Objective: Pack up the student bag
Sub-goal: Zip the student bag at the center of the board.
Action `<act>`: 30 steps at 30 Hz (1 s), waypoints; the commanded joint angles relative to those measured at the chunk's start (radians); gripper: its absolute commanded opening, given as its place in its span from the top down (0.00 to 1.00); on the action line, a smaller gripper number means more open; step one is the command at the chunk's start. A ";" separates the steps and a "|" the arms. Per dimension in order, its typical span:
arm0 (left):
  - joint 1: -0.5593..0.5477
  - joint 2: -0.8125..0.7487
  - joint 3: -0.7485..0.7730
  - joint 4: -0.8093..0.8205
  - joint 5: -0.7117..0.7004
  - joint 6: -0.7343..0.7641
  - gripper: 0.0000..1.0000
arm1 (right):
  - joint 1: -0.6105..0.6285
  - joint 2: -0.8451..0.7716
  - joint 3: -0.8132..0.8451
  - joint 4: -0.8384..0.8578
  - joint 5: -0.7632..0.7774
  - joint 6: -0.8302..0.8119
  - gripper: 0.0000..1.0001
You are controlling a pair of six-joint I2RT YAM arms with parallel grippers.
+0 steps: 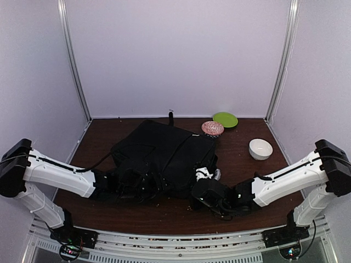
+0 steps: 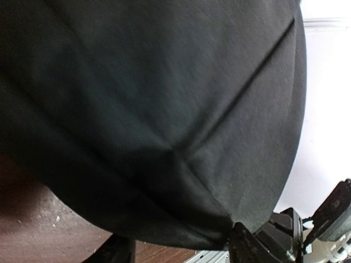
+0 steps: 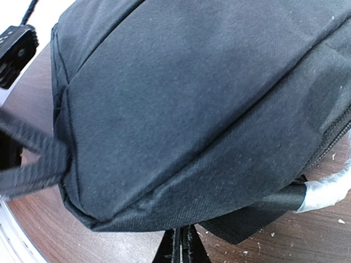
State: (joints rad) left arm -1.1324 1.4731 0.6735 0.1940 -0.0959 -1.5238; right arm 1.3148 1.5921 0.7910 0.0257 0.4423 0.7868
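Black soft fabric fills both wrist views: that is the large, roughly rectangular student bag point(image 3: 181, 109), lying flat at the middle of the dark brown wooden table point(image 1: 241, 208), with both arms at its near edge. Your left gripper point(image 2: 181, 252) stands spread wide, a finger at each side of the bag's bulging corner; whether it presses the cloth you cannot tell. Your right gripper point(image 3: 180, 244) has its fingers pressed together just under the bag's lower seam, beside the silvery-grey handle point(image 3: 326, 192) and a black webbing strap point(image 3: 33, 159); whether any fabric is caught between them is hidden. As for progress, I judge it hard to place: no opening into the bag shows, and no school item lies in sight. Only a round green plate point(image 1: 225, 119), a pink patterned bowl point(image 1: 213, 128) and a white bowl point(image 1: 260, 148) sit on the table beyond the bag.
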 commanded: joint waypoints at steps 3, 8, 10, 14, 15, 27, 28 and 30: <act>0.053 -0.007 -0.020 0.069 -0.005 -0.001 0.50 | 0.023 -0.015 0.001 0.055 -0.037 -0.046 1.00; 0.073 0.019 -0.013 0.084 0.008 0.005 0.62 | 0.035 -0.017 0.015 0.035 -0.036 -0.063 1.00; 0.078 0.022 -0.016 0.086 0.010 0.007 0.71 | 0.038 -0.025 0.013 0.021 -0.029 -0.062 1.00; 0.092 0.016 -0.032 0.088 0.006 0.008 0.92 | 0.041 -0.054 -0.014 0.002 -0.002 -0.052 1.00; 0.096 0.013 -0.037 0.089 0.006 0.007 0.98 | 0.041 -0.061 -0.021 -0.004 0.008 -0.049 1.00; 0.106 -0.051 -0.094 0.041 -0.012 0.015 1.00 | -0.010 -0.075 -0.063 -0.092 0.097 0.028 1.00; 0.106 -0.063 -0.101 0.030 -0.015 0.018 1.00 | -0.020 -0.073 -0.063 -0.091 0.096 0.033 1.00; 0.106 -0.085 -0.113 -0.005 -0.029 0.020 1.00 | -0.034 -0.071 -0.058 -0.087 0.099 0.043 1.00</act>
State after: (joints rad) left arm -1.0458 1.4441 0.5961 0.2718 -0.0654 -1.5269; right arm 1.3144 1.5398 0.7483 -0.0162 0.4763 0.7925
